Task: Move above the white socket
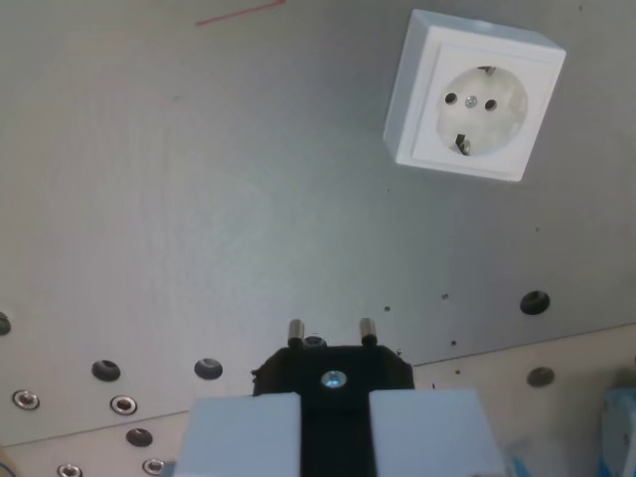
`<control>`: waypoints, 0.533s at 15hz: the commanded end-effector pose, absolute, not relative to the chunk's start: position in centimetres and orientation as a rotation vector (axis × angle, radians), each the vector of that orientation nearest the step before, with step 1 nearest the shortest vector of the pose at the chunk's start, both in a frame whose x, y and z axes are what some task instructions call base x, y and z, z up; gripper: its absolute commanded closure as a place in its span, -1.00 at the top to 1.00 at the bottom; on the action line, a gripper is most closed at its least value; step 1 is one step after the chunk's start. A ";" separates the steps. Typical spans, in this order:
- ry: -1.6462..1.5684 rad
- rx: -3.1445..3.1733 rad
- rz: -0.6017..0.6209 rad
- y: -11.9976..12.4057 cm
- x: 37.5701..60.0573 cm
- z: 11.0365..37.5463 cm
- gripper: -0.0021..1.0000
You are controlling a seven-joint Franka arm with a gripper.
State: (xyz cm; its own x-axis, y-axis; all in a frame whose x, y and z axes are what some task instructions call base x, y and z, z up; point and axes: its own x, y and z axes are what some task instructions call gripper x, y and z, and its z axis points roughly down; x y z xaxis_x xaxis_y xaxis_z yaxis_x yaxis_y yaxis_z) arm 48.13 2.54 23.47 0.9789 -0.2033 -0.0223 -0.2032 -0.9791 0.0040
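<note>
The white socket [475, 96] lies on the grey plate [199, 219] at the upper right of the wrist view. It is square with a round recess, two pin holes and a centre screw. My gripper [335, 422] is at the bottom centre, well below and to the left of the socket in this view. It is shut on a black plug [333, 370], whose two metal pins point toward the top of the picture. The light grey fingers [243, 432] flank the plug body.
The grey plate has several screw holes along its lower part, such as one hole [535, 302] at the right. A thin red line [241, 13] marks the top edge. A beige surface [556, 363] borders the plate at lower right, with a blue object [621, 427] at the right edge.
</note>
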 end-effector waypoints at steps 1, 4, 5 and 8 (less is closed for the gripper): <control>-0.415 3.109 0.105 1.9 47.8 22.2 -1.00; -0.445 3.104 0.112 1.3 47.7 21.3 -1.00; -0.454 3.102 0.111 1.1 47.7 21.0 -1.00; -0.481 3.098 0.115 0.6 47.6 20.1 -1.00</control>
